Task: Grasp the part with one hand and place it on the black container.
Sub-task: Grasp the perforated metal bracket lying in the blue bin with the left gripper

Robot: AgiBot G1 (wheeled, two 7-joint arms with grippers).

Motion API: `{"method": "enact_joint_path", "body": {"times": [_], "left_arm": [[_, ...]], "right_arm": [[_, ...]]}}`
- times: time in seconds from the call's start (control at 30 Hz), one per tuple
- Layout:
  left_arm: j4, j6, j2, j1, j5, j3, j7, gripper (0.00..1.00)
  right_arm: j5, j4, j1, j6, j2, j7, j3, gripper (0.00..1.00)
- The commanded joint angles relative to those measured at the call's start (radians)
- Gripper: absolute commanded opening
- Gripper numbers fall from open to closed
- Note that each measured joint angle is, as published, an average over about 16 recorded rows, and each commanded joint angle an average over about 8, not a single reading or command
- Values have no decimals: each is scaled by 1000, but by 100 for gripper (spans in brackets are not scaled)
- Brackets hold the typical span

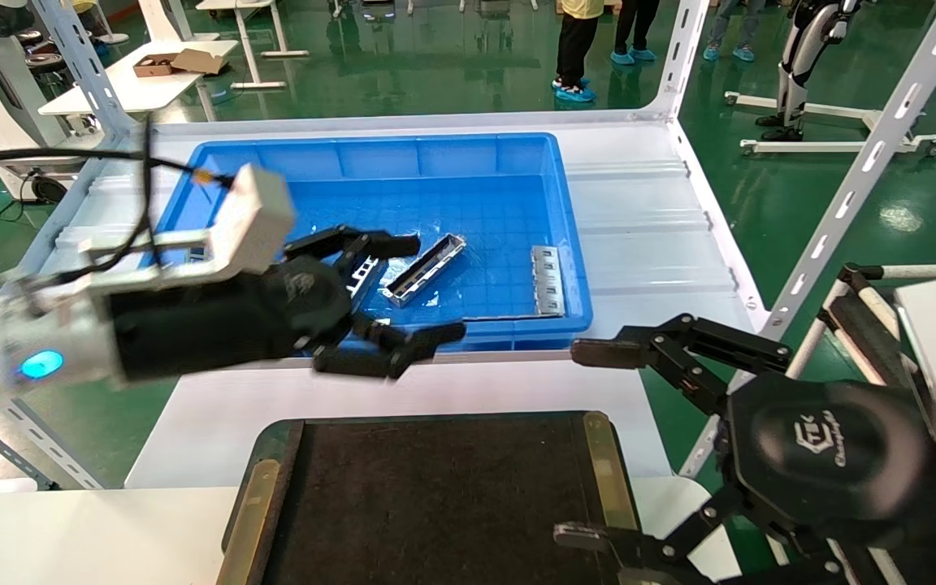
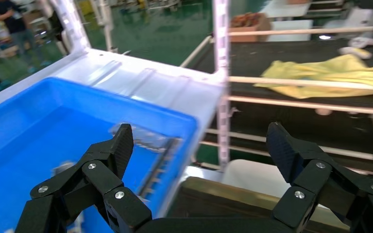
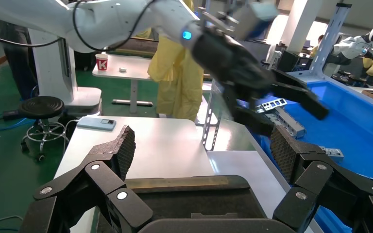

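The part (image 1: 426,269), a slim silver channel bar, lies slantwise on the floor of the blue bin (image 1: 565,211). It also shows in the right wrist view (image 3: 287,122). My left gripper (image 1: 429,287) is open and empty. It hovers over the bin's near side, with its fingers spread either side of the part as seen from the head. The black container (image 1: 435,496) lies on the table at the near edge, with brass strips (image 1: 606,467) along its sides. My right gripper (image 1: 582,443) is open and empty above the container's right edge; the right wrist view shows the container (image 3: 199,204) below it.
A ladder-like bar (image 1: 364,275) lies in the bin behind my left fingers. A flat slotted plate (image 1: 548,279) lies at the bin's right side. White perforated frame posts (image 1: 850,187) stand at the right. A white table (image 3: 145,141) lies beyond the container.
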Motion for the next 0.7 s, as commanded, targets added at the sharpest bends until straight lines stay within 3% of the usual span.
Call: {"method": "enact_joint_path", "body": {"times": [0.03, 0.4, 0.7], "left_arm": [[48, -21, 37, -32, 37, 18, 1, 100], [471, -211, 259, -199, 190, 76, 116, 100], [759, -345, 400, -280, 225, 83, 229, 100]], "right_arm": [[0, 0, 0, 0, 0, 0, 0, 100], [1, 0, 0, 0, 0, 0, -1, 100], [1, 0, 0, 1, 1, -1, -2, 100]]}}
